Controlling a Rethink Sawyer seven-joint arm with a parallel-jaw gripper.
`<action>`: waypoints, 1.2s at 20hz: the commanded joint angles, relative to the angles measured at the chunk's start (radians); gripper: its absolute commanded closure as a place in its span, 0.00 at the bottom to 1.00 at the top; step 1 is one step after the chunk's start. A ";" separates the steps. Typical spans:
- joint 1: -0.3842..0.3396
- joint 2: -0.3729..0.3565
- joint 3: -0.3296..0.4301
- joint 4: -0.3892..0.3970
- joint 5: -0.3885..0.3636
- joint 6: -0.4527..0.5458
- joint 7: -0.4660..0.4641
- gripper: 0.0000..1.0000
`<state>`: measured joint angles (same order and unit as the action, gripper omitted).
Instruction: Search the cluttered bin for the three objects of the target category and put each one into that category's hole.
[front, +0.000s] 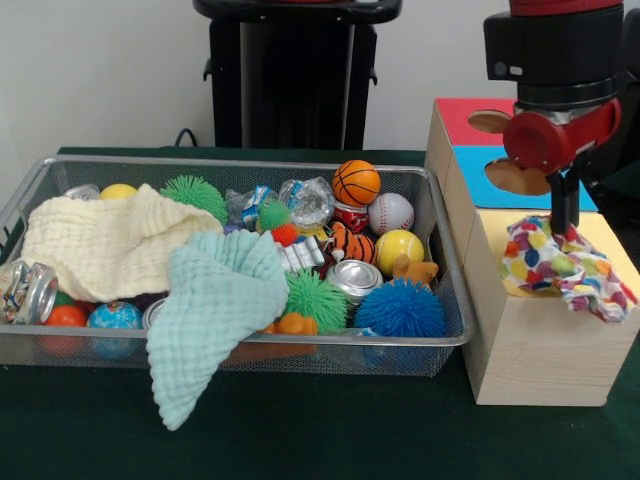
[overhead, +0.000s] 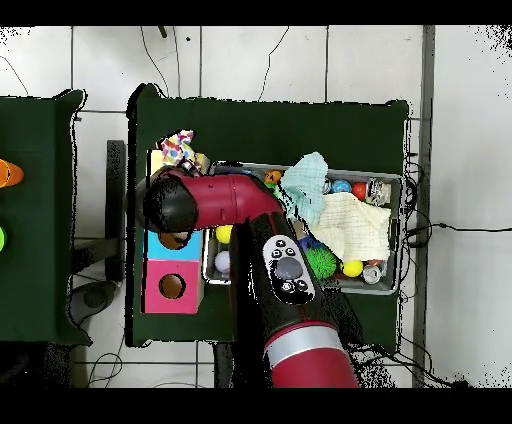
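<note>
The silver wire-mesh bin (front: 250, 163) sits on the green table, full of clutter; it also shows in the overhead view (overhead: 396, 182). One multicoloured fabric bundle (front: 565, 265) lies on the yellow top of the wooden box (front: 530, 350) to the bin's right and drapes over its edge. It also shows in the overhead view (overhead: 180, 150). My gripper (front: 565, 228) hangs at a slight tilt over the bundle, with its narrow black fingers shut on the bundle's top. In the overhead view the arm (overhead: 215, 200) hides the gripper. No other fabric bundle shows in the bin.
A cream cloth (front: 110, 240) and a mint cloth (front: 215, 300) cover much of the bin. Around them lie spiky balls (front: 400, 310), a basketball (front: 356, 182), a baseball (front: 390, 212), cans (front: 352, 278) and foil wads (front: 310, 200). The box also has blue (front: 480, 165) and pink (front: 460, 115) panels with holes.
</note>
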<state>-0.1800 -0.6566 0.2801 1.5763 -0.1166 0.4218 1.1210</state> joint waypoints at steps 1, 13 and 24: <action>0.022 0.062 -0.093 -0.080 -0.029 0.039 0.188 1.00; 0.022 0.147 -0.089 -0.067 -0.013 0.036 0.154 1.00; -0.043 0.166 0.051 0.005 0.069 0.128 0.096 1.00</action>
<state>-0.1835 -0.5806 0.2358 1.5155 -0.0788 0.4280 1.1210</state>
